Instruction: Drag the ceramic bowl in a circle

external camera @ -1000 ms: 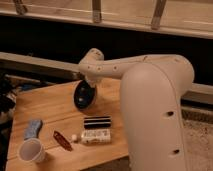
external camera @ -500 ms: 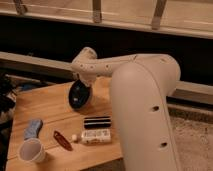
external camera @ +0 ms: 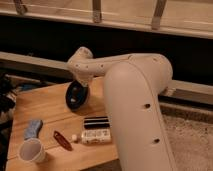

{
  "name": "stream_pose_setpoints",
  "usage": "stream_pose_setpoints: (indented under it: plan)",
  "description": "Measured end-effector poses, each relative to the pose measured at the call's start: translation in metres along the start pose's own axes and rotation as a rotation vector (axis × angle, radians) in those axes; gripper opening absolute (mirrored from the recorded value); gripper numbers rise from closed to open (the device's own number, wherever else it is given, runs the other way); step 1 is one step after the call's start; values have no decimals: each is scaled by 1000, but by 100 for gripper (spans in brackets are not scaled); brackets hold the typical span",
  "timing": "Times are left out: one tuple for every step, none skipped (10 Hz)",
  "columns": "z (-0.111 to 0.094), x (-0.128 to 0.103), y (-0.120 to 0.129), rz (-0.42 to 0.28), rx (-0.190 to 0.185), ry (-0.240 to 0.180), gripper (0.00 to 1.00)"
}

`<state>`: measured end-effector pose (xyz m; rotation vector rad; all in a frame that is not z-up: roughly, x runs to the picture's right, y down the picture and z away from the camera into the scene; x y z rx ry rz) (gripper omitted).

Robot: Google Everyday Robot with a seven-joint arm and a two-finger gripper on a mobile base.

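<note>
Camera view: A large white robot arm filled the right half of the scene, its bulky near segment rising from the bottom edge and bending left toward a wooden worktop (external camera: 47,102). At the arm's far end, the gripper (external camera: 80,86) reached down at the far middle of the worktop, just above and against the round, dark navy-black glossy ceramic bowl (external camera: 76,95). The bowl appeared tipped up on its edge, its open side facing the camera, instead of sitting flat. It stood well away from the worktop's near edge. The fingers below the white wrist housing were closed, perhaps pinching the bowl's rim.

Nearer the camera, well apart from the bowl, lay other objects: a small white cup (external camera: 31,150) at the near left corner, a crumpled blue cloth-like item (external camera: 33,128) just beyond it, a slim dark red object (external camera: 61,139) near the middle, and a dark and white striped packet (external camera: 96,129) to the right with a tiny white piece beside it.

Judging by the contact between gripper and bowl, the dragging seemed to be under way. How much of the circle had been traced could not be read from this single moment, and the bowl had yet to be set down flat and released.
</note>
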<state>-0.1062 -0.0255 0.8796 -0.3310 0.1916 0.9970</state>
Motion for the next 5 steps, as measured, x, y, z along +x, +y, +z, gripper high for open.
stream_pose_setpoints:
  plan:
    - [0,2,-2,-7,4,4,0]
    - [0,4,-6,-18,8,9,0]
    - [1,2,-6,-34,9,10,0]
    - [1,1,-5,-45,5,10,0]
    - [1,-2,-2,-52,3,14,0]
